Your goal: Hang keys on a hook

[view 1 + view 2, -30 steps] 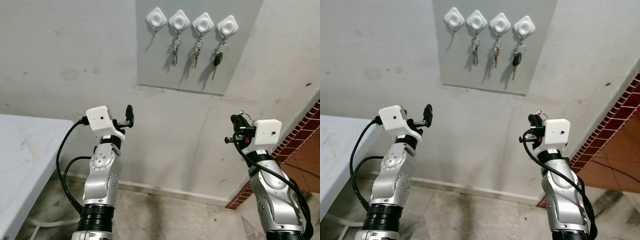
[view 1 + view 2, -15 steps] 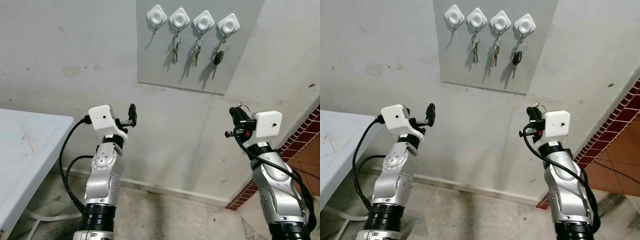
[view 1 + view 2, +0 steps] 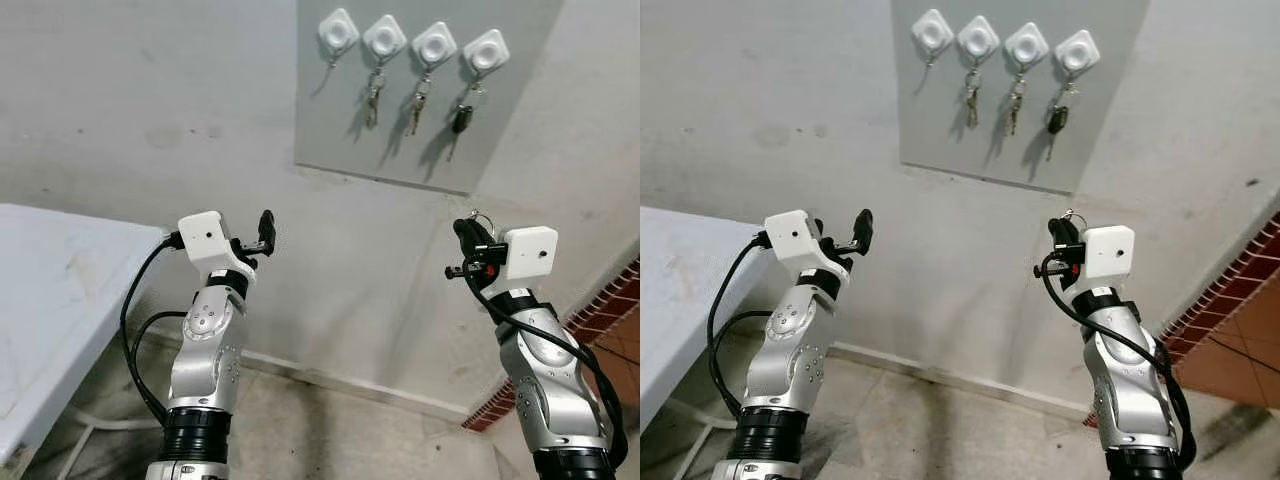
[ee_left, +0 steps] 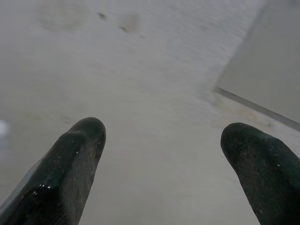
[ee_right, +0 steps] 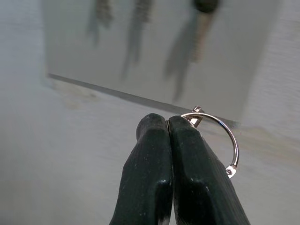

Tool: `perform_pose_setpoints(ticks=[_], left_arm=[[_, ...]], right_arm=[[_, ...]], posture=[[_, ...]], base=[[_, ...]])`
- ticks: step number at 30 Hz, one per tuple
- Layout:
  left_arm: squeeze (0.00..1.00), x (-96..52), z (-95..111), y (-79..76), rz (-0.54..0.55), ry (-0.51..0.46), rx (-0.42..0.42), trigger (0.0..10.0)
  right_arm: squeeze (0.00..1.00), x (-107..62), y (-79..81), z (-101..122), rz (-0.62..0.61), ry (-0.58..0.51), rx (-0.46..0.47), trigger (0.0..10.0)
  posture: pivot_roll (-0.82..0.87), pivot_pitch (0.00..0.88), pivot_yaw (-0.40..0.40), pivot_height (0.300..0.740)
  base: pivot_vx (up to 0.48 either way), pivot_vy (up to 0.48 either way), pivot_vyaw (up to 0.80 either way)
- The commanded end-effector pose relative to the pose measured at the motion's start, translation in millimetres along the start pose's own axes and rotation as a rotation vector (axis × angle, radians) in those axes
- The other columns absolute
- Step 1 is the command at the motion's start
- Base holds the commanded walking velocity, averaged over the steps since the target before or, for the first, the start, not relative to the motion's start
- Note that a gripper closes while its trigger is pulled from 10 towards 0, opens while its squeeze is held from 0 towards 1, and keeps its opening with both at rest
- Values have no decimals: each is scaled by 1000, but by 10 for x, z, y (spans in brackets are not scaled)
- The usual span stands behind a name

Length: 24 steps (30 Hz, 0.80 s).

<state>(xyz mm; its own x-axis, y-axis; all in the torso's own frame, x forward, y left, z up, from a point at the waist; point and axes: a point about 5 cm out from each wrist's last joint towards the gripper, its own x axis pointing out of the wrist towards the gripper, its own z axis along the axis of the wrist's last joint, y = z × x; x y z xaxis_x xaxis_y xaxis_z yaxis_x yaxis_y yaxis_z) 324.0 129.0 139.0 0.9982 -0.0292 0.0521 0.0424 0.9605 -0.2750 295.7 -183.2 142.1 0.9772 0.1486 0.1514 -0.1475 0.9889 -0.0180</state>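
The grey hook board (image 3: 425, 90) on the wall carries four white diamond hooks. The leftmost hook (image 3: 339, 32) is bare; the next two each hold a bunch of keys (image 3: 373, 98), and the one at the far end holds a black car key (image 3: 460, 120). So three places are filled and one is free.

The right end effector (image 3: 466, 237) sits below the board's lower right corner and well apart from it, its two black fingers (image 5: 159, 164) pressed together on a metal key ring (image 5: 220, 140). The ring's loop arcs out beside the fingertips; whatever keys hang from it are hidden. The left end effector (image 3: 265, 228) is raised below and to the left of the board, its fingers spread apart and holding nothing.

I judge the task at its carrying stage: the ring is gripped, but the lift and the hooking are not yet done. The free hook lies at the board's end farthest from the right arm, so the ring likely has to travel up and across beneath the hanging keys.

The wall below the board is bare and gives open room for the rise. The white counter (image 3: 50, 300) stands well to the left of the board, out of the way, and a brick edge (image 3: 600, 330) lies low to the board's right.
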Motion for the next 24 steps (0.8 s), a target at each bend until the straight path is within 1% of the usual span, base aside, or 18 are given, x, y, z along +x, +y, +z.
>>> perform_pose_setpoints(ticks=[1, 24], left_arm=[[0, 23, 68, -31, -14, -17, 3, 10000], [0, 23, 64, -33, -16, -11, -1, 10000]], right_arm=[[0, 1, -10, 24, -8, -12, 5, 10000], [0, -11, 2, 14, -7, -9, 13, 10000]], posture=[[-36, 0, -61, 740], [-35, 0, -61, 740]], base=[[0, 296, 0], [0, 319, 0]])
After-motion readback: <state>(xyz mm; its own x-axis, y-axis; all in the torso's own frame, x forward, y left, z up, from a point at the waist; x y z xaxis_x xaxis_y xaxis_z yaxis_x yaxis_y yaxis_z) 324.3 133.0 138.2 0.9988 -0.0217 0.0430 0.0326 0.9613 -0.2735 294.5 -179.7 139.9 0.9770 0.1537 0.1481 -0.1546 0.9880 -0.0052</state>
